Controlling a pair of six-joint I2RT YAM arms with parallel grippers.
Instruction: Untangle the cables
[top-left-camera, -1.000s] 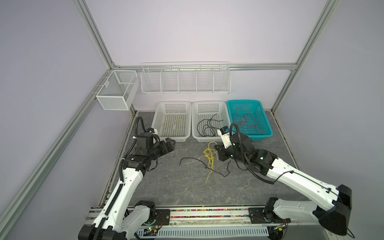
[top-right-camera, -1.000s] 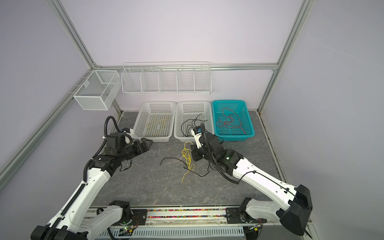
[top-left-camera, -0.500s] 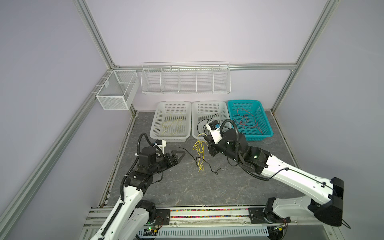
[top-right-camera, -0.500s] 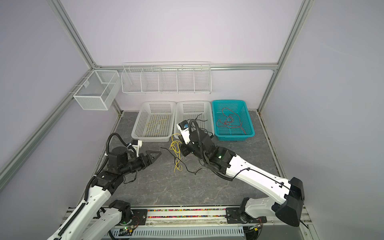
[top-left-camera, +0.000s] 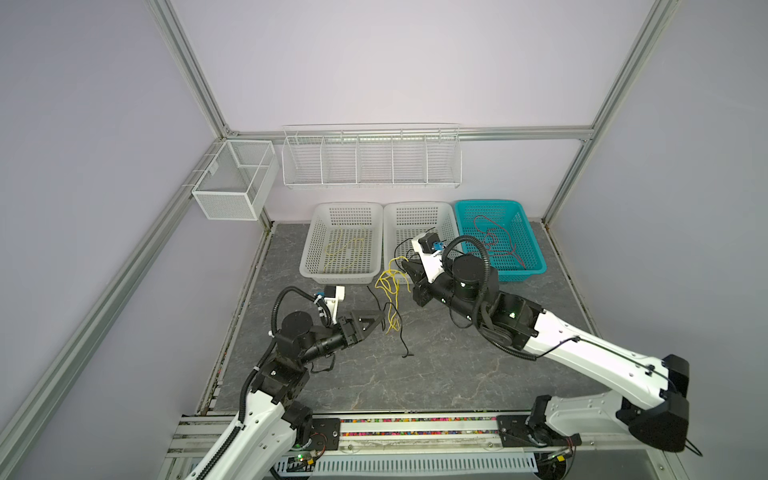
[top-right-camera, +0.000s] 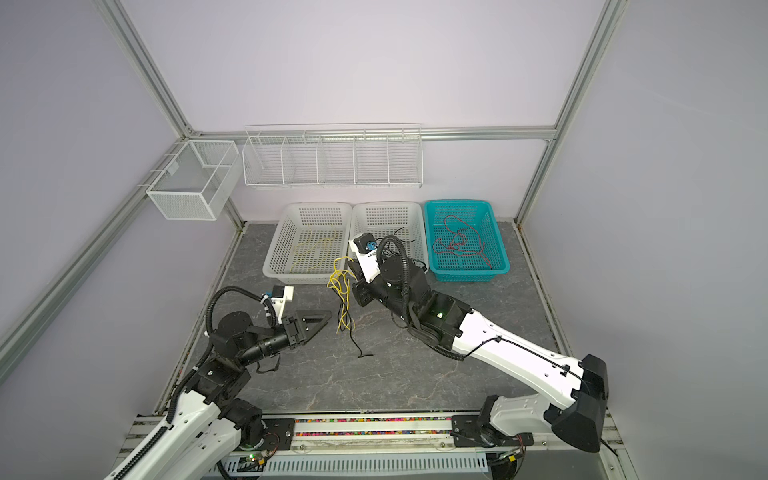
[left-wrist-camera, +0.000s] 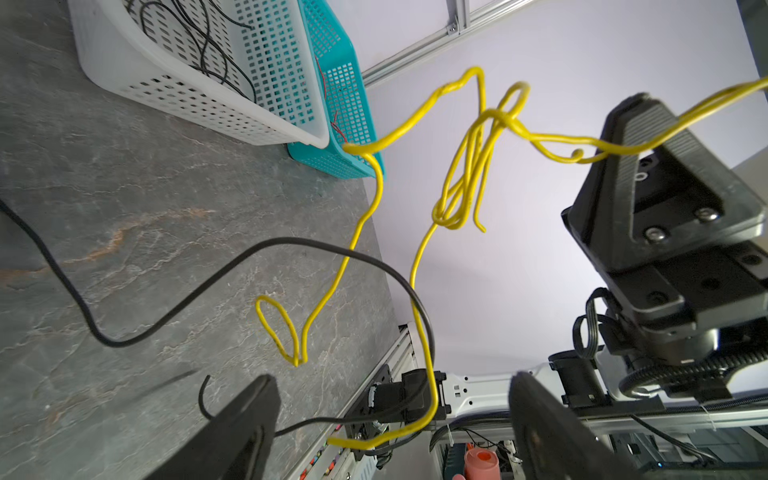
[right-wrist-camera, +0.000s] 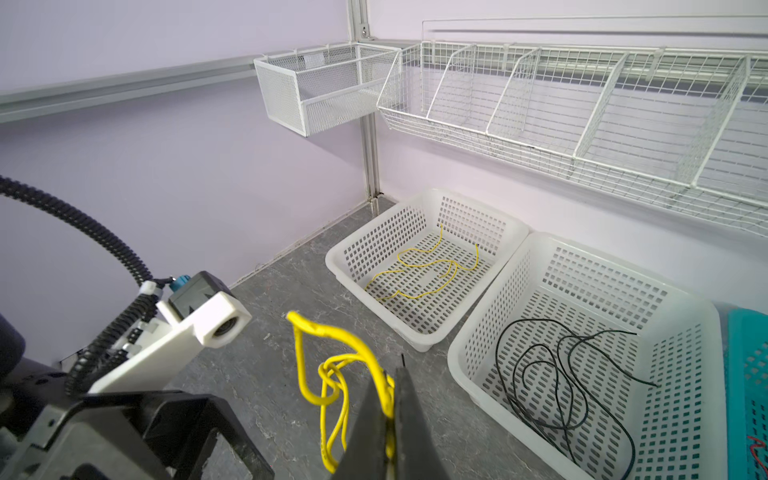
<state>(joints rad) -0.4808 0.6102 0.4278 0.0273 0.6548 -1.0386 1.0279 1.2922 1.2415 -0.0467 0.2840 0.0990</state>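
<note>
A knotted bundle of yellow cables (top-left-camera: 390, 286) (top-right-camera: 340, 286) hangs above the table in front of the white baskets. My right gripper (top-left-camera: 409, 268) (right-wrist-camera: 392, 399) is shut on its top strand. A black cable (top-left-camera: 399, 338) (left-wrist-camera: 232, 266) hangs tangled with it, its free end resting on the table. My left gripper (top-left-camera: 376, 322) (left-wrist-camera: 392, 411) stands open low beside the hanging ends. In the left wrist view a yellow strand and a black strand cross the gap between its fingers (left-wrist-camera: 249, 415) without being pinched.
Three baskets stand at the back. A white basket (top-left-camera: 348, 205) holds a yellow cable (top-left-camera: 345, 251), the middle white basket (top-left-camera: 417, 204) black cables (right-wrist-camera: 552, 374), the teal basket (top-left-camera: 488, 202) red cables (top-left-camera: 494, 239). Wire racks (top-left-camera: 370, 158) hang on the wall.
The right gripper has lifted the yellow bundle off the table and carried it left toward the baskets. The left arm swung rightward, bringing its open gripper up to the dangling ends.
</note>
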